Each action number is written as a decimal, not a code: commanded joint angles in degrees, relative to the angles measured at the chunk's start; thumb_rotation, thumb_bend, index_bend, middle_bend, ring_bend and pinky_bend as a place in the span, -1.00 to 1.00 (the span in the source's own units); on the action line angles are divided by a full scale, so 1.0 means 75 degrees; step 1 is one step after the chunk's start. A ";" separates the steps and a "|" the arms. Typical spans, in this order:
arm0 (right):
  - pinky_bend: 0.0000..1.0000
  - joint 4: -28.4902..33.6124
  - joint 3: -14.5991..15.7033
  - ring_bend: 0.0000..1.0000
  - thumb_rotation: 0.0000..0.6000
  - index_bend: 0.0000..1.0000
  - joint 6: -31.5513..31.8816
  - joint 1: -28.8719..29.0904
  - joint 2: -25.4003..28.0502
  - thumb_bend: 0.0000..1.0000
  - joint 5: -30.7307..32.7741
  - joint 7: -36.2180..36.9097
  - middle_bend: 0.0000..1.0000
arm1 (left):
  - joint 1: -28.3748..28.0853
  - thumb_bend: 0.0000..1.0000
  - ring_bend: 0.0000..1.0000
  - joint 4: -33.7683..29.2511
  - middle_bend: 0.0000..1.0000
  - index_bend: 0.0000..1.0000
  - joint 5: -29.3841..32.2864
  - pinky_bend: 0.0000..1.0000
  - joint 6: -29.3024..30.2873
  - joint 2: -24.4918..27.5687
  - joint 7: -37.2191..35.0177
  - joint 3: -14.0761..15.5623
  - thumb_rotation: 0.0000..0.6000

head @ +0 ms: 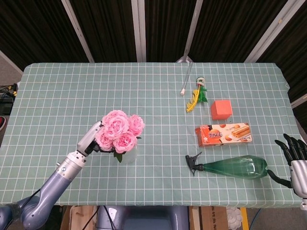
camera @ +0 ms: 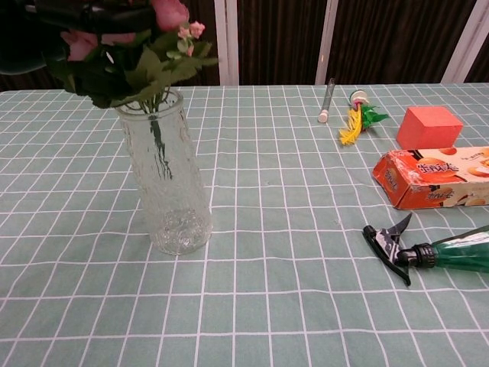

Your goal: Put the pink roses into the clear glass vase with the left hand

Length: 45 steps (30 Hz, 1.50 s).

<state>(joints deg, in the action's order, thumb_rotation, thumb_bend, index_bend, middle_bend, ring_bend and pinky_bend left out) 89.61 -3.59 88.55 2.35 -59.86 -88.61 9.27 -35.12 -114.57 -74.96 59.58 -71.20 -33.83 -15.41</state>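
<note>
The bunch of pink roses (head: 120, 131) sits over the mouth of the clear glass vase (camera: 164, 183), stems down inside the glass. In the chest view the rose leaves (camera: 137, 73) spread just above the vase rim. My left hand (head: 92, 140) holds the bunch at its left side, under the blooms; in the chest view the left hand (camera: 46, 30) is a dark shape at the top left. Only the vase base (head: 128, 155) shows in the head view. My right hand (head: 293, 153) hangs off the table's right edge with its fingers spread, holding nothing.
A green spray bottle (head: 230, 167) lies at the front right, with an orange biscuit box (head: 223, 133) behind it. Farther back are a red block (head: 221, 109), a yellow-green toy (head: 196, 96) and a thin tube (head: 184, 81).
</note>
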 commanded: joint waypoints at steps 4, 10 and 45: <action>-1.00 -0.0008 0.0001 -0.95 1.00 -0.66 0.0039 -0.0014 0.0007 -0.58 -0.0024 0.0031 -0.91 | -0.0165 -0.38 -0.96 0.0091 -0.77 -0.74 -0.0399 -0.79 -0.0667 0.0531 -0.0536 0.0146 1.00; -1.00 -0.0005 0.0009 -0.95 1.00 -0.66 0.0081 -0.0023 -0.0001 -0.58 -0.0071 0.0020 -0.91 | -0.0183 -0.47 -1.00 0.0049 -0.86 -0.81 -0.1019 -0.88 -0.0859 0.1040 -0.1040 0.0272 1.00; -1.00 0.0055 0.0068 -0.95 1.00 -0.66 -0.0037 0.0046 -0.0067 -0.58 -0.0168 -0.0303 -0.91 | 0.3844 -0.55 -1.00 0.2976 -0.87 -0.85 -0.2046 -1.00 0.4555 0.0486 0.5782 0.1880 1.00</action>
<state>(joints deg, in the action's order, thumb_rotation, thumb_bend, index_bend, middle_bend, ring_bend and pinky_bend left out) 90.03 -3.08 88.31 2.68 -60.36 -89.91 7.06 -10.98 -100.58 -90.22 90.94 -62.78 20.29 -4.81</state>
